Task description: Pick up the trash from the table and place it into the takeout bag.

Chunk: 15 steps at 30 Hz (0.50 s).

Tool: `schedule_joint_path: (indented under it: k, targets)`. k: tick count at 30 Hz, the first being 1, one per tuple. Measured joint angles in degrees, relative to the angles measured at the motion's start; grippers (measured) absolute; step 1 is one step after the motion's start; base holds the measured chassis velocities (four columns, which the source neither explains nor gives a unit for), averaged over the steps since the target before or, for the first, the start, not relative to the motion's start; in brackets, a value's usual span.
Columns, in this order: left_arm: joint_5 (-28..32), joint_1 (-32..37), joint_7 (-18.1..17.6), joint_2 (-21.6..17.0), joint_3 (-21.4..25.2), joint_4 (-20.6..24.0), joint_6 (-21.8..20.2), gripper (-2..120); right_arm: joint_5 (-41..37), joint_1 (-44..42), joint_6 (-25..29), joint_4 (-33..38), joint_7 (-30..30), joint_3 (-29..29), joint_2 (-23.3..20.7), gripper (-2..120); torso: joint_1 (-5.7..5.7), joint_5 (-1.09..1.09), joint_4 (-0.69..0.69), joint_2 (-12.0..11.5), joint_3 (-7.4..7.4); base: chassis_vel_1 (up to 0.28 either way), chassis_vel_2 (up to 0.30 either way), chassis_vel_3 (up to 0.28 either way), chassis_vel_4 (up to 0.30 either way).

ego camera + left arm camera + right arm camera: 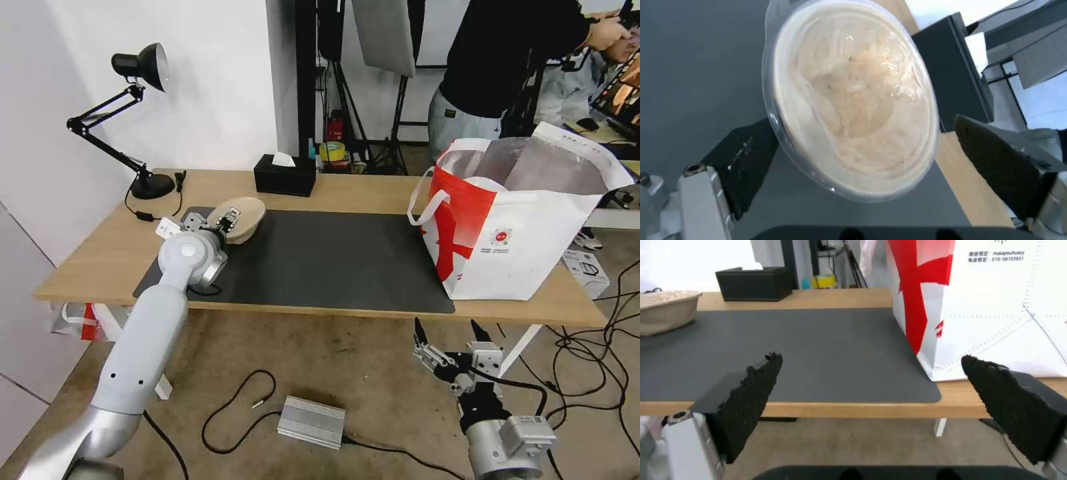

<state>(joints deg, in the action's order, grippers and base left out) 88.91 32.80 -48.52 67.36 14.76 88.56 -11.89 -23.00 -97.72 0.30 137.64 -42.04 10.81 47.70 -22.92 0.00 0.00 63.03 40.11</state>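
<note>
Paper bowl (241,218) sits between left gripper (227,221) jaws, wide open, not yet gripped; takeout bag (527,247) waits well apart; right gripper (452,331) open, empty.

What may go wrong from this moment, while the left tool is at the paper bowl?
1. The left tool is open around the beige paper bowl, which nearly fills the gap between its fingers. The clear lid looks smooth, so the grip might slip.
2. The takeout bag stands at the right end of the dark mat, with tall walls. The bowl may catch on its rim.
</note>
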Motion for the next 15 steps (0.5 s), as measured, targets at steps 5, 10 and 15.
schedule_joint_path:
  k: [5,10,15]
  targets:
    - [-0.12,-0.16,0.08,-0.03,0.01,-0.22,0.06,100,0.00,0.00,0.00,0.00,0.00,0.00,0.00,100,0.00,0.00,0.00,0.00,0.00,0.000,0.000,0.000,0.000]
    - [-0.26,-0.26,0.19,0.06,-0.01,-0.54,0.07,100,0.00,0.00,0.00,0.00,0.00,0.00,0.00,100,0.00,0.00,0.00,0.00,0.00,0.000,0.000,0.000,0.000]
    - [-0.40,-0.64,0.22,0.28,-0.23,-1.23,0.08,100,0.00,0.00,0.00,0.00,0.00,0.00,0.00,100,0.00,0.00,0.00,0.00,0.00,0.000,0.000,0.000,0.000]
